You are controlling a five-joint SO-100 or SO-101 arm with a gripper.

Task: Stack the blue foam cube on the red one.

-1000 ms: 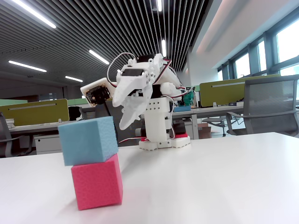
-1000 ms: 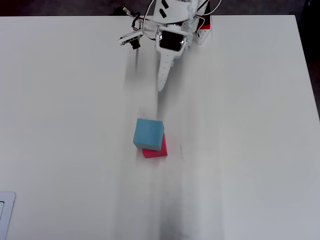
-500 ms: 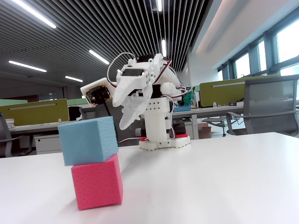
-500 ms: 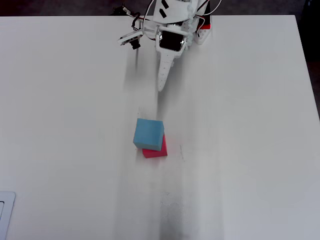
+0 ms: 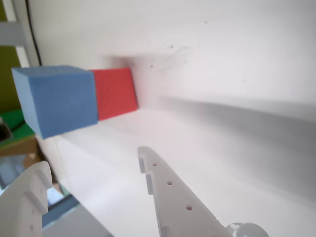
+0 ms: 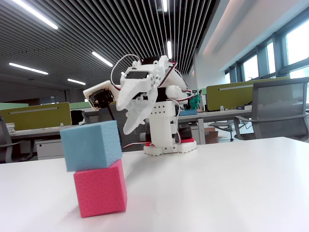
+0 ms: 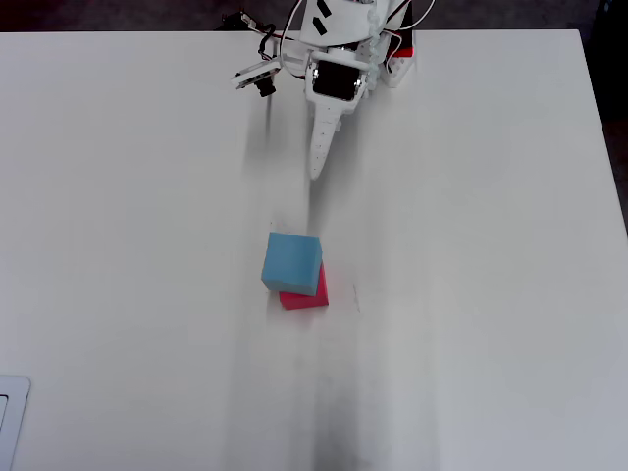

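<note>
The blue foam cube rests on top of the red one, shifted a little off its edges. From overhead the blue cube covers most of the red cube near the table's middle. In the wrist view, which lies on its side, the blue cube and red cube show ahead of the fingers. My gripper is pulled back near the arm's base, well apart from the stack. It is open with nothing between its fingers, and hangs above the table.
The white table carries the arm's base at its far edge. A small white object shows at the lower left corner. Office desks and a chair stand beyond the table.
</note>
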